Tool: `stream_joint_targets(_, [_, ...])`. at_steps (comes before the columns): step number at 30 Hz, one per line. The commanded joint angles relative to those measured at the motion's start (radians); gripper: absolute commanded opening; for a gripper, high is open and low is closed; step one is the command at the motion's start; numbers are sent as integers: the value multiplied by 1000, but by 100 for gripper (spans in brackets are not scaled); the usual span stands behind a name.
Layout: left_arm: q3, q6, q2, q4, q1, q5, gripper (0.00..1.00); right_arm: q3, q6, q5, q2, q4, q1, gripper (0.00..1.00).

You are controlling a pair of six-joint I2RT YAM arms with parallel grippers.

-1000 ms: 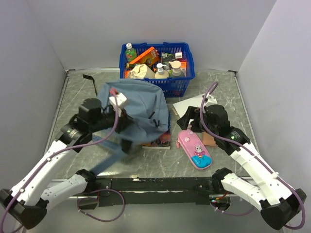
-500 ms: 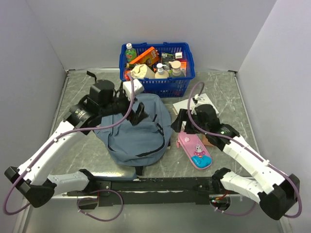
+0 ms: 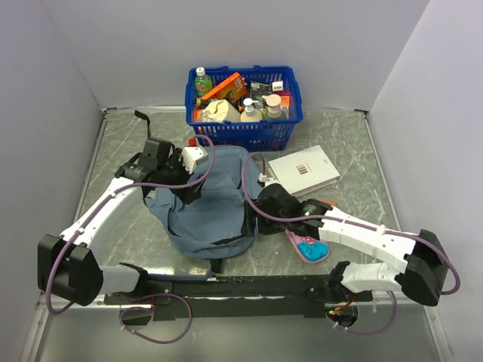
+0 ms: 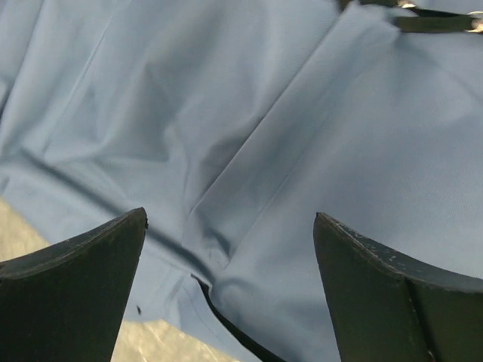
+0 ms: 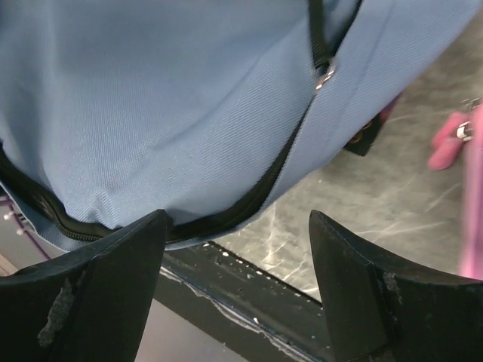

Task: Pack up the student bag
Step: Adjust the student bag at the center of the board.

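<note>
On the left, the left claw (image 4: 229,219) hovers over the student bag (image 3: 215,207) with its fingers spread wide and nothing between them. Mostly folded grey-blue cloth shows below.

The bag lies flat and slack in the middle of the counter (image 3: 351,143), just in front of the blue basket (image 3: 249,134). The basket is full of bottles and packets. The bag looks thin, so I judge that little or nothing has gone in, though its inside is hidden.

To the right, the right claw (image 5: 238,217) reaches across to the bag's near right edge. Its fingers are also apart and hold nothing. The dark zip (image 5: 283,162) runs along the seam just beyond the fingertips, and from here I cannot tell whether it is closed or partly open.

Further right, the pink pencil case (image 3: 309,246) lies on the counter, partly under the right arm and just beside the bag. A white book (image 3: 303,170) rests further back, apart from the bag.

By my reading the packing has hardly begun. The bag is laid out, but the mouth has yet to be opened, and the pencil case, the book and perhaps the basket goods are all outside. The next likely step is for the right claw to find the zip pull.
</note>
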Motion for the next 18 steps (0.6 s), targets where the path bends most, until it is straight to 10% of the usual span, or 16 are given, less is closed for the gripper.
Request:
stream_joint_targets(1, [-20, 155, -2, 87, 6, 161, 96, 54, 66, 57, 35, -39, 42, 81])
stream_joint_targets(9, [-23, 270, 97, 103, 31, 222, 96, 54, 100, 97, 55, -68, 79, 66])
stream_joint_targets(18, [13, 382, 228, 12, 83, 248, 95, 5, 107, 193, -23, -145, 78, 22])
